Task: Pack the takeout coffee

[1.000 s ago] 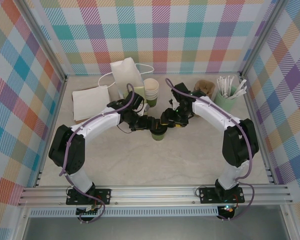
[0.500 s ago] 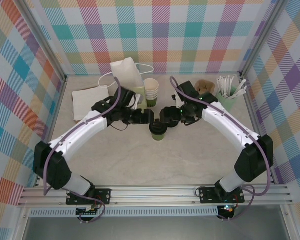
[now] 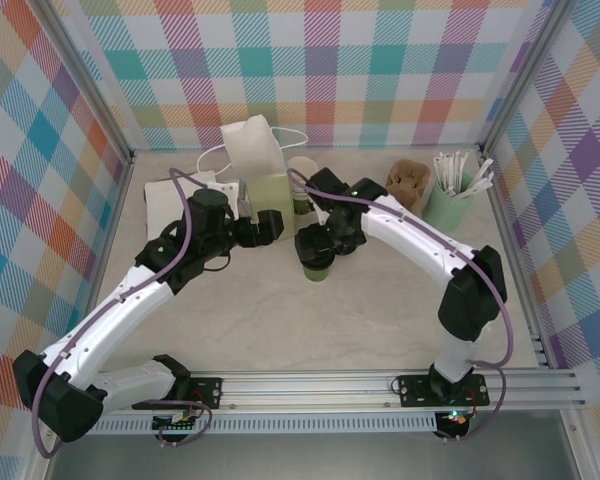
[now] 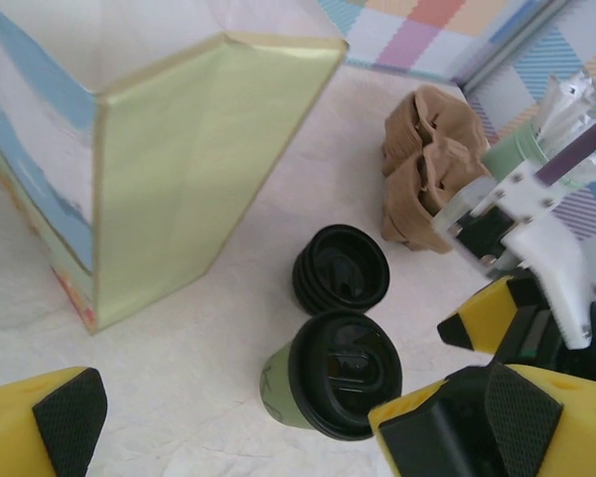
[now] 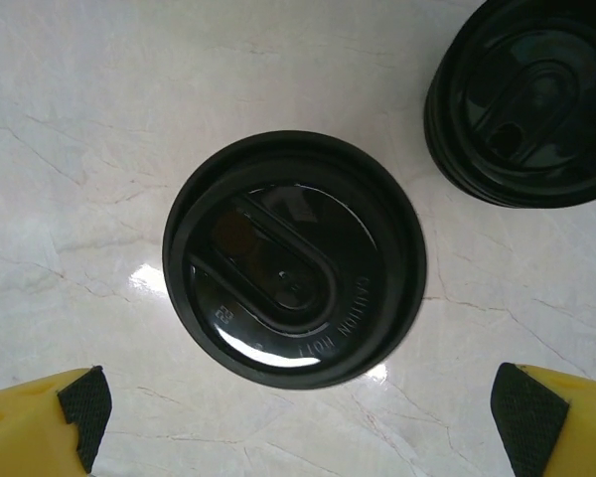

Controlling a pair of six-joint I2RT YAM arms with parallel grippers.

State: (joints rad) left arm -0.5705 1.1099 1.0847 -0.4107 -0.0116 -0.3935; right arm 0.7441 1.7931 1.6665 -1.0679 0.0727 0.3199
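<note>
- Plaid walls (image 3: 320, 60) on three sides, pale marble tabletop (image 3: 380, 310) in the middle.
- Takeout coffee (image 3: 317, 269): upright on the tabletop at centre, black lid on. Same spot as a second ago.
- Right gripper (image 5: 306, 412): released, jaws spread wide. It hangs straight above the coffee with one pad on each side of the lid in its wrist view, and neither pad touches it.
- Change: a second ago the right gripper sat to the coffee's right. It has since slid left and now covers the cup's far edge in the top view.
- Left gripper (image 3: 271, 225): also released, pads far apart with nothing clamped between them. It points at the coffee from the left but stays apart from it.
- Change: the left gripper was close against the cup's left side before. It has pulled back and left towards the paper bag (image 3: 252, 150), and its arm is now stretched long, with the elbow swung out to the near-left.
- Both claws were narrower a second ago and are now fully spread.
- The bag stands upright just behind and left of the coffee.
- Stack of black lids (image 4: 341, 268): just beyond the coffee, near it, and I can't tell if they touch.
- Crumpled brown paper (image 3: 408, 180) and mint cup of white sticks (image 3: 450, 200): back right, unmoved.
</note>
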